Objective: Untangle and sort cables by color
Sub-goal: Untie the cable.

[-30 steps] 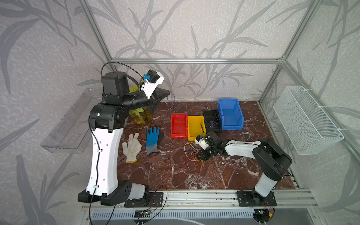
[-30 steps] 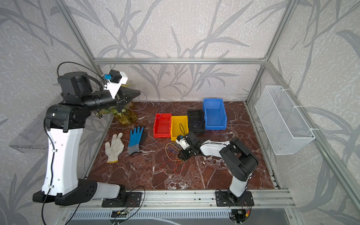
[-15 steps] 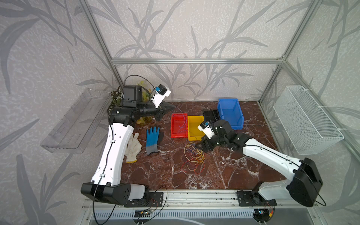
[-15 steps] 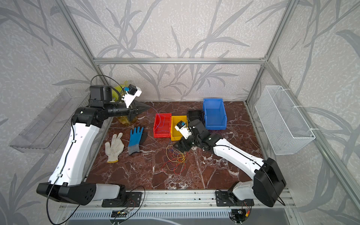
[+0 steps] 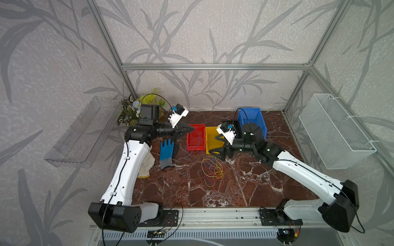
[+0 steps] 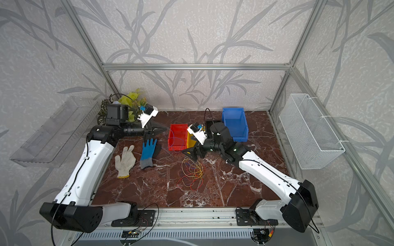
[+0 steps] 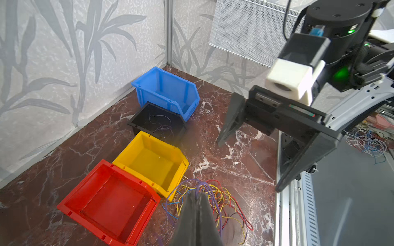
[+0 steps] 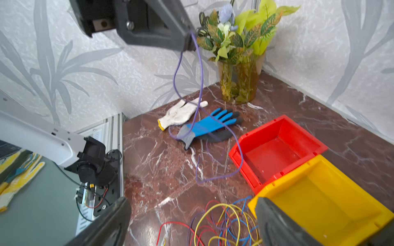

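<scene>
A tangle of red, yellow, blue and purple cables (image 5: 212, 171) (image 6: 191, 170) lies on the marble table in front of the yellow bin (image 7: 177, 176). My left gripper (image 5: 191, 129) (image 7: 197, 194) is shut on one purple cable (image 8: 199, 85), which hangs from its tips in a long loop beside the red bin (image 7: 136, 230). My right gripper (image 5: 214, 144) (image 8: 190, 202) is open wide and holds nothing. It hovers over the tangle's far edge, by the yellow bin's front. A black bin (image 7: 136, 121) holds a few thin purple wires.
A blue bin (image 7: 166, 93) stands to the right of the black one. A blue glove (image 6: 148, 153) and a white glove (image 6: 124, 160) lie left of the bins. A plant vase (image 8: 239, 83) fills the back left corner. A wire basket (image 5: 334, 132) hangs on the right wall.
My left arm has come down from high up and stretched out over the red bin with the purple cable. My right gripper has opened, risen off the tangle and moved toward the yellow bin.
</scene>
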`<state>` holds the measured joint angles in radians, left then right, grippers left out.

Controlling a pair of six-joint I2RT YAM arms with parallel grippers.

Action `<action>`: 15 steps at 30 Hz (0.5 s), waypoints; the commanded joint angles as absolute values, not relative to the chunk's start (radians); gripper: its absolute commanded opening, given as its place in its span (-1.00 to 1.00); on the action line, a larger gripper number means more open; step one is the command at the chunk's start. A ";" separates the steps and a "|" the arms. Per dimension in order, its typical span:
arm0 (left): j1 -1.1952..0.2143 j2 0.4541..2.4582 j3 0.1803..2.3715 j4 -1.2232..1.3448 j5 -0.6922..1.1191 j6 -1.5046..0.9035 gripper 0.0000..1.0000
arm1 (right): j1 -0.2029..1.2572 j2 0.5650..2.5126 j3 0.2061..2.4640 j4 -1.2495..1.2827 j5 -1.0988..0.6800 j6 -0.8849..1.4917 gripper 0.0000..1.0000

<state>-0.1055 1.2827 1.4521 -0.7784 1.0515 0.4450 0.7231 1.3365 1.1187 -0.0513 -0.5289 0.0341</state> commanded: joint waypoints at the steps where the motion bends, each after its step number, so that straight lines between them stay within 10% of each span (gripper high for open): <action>1: -0.107 1.255 1.414 -0.744 1.106 0.425 -1.00 | 0.742 1.414 1.120 0.249 -0.597 0.138 0.91; 9: -0.109 1.247 1.381 -0.736 1.134 0.410 -1.00 | 0.807 1.632 1.196 0.478 -0.628 0.224 0.83; 15: -0.109 1.247 1.378 -0.735 1.144 0.405 -1.00 | 0.814 1.741 1.210 0.675 -0.706 0.291 -0.30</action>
